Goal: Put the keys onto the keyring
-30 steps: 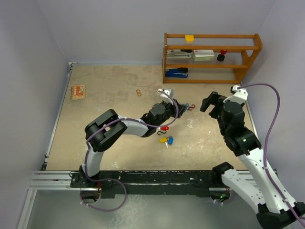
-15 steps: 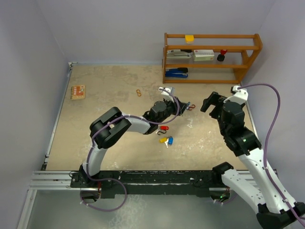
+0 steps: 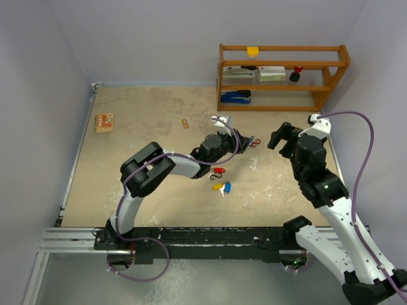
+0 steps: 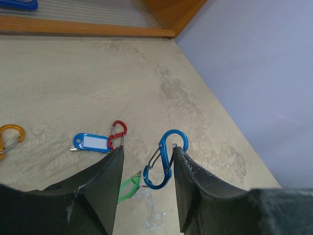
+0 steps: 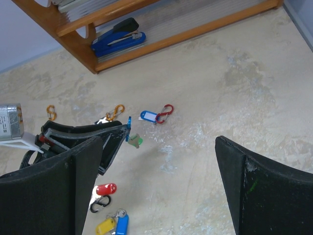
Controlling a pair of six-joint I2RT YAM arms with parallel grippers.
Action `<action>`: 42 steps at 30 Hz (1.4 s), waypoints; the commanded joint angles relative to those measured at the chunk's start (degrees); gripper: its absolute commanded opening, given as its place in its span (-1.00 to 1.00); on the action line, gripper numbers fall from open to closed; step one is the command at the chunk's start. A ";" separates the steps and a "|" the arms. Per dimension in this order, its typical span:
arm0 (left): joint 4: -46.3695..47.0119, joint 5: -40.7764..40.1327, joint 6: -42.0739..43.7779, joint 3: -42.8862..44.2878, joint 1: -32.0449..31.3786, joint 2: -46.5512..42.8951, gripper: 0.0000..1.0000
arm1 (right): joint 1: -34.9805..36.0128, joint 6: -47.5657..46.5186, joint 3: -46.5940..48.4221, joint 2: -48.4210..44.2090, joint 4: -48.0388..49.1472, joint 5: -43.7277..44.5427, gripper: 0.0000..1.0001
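Beige table (image 3: pixel 140 146) fills most of the view, with a wooden shelf (image 3: pixel 280 88) along the back right that isn't involved in anything. The right gripper (image 5: pixel 156 143) hangs over the right side, jaws spread wide with nothing between them. The left gripper (image 4: pixel 147 155) is down low mid-table, pointing toward the shelf corner. Its jaws are parted and the blue clip (image 4: pixel 164 160) sits in the gap. There's daylight on the clip's left side, so I'd call it loose, not pinched, though it might be brushing the right finger. The clip's long axis runs pretty much straight down across the fingers, and a green key (image 4: pixel 129 189) hangs off its lower end. Just beside that is a red clip (image 4: pixel 119 131) with its own blue tag (image 4: pixel 92 142). Now the bit that matters: the loose red key (image 5: pixel 105 189), yellow key (image 5: pixel 104 226) and blue key (image 5: pixel 122 223) lie behind the left gripper, toward the arm bases and near its wrist. The left arm is clearly nearer than the right, but its fingers point away from them, so my guess is it has to back up and swing round. I can't pick out a plain keyring anywhere.
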 commanded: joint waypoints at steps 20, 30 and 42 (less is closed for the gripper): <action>4.67 3.14 0.98 -4.22 0.91 -8.24 -0.25 | -1.02 2.80 6.63 12.83 -0.42 -9.10 0.98; 5.14 4.94 4.04 -5.74 0.74 -9.74 -0.23 | -2.32 6.58 7.55 19.70 2.94 -17.73 0.62; 4.94 5.69 7.08 -5.96 -0.09 -10.42 -0.23 | -3.19 9.22 7.59 25.24 5.96 -20.64 0.25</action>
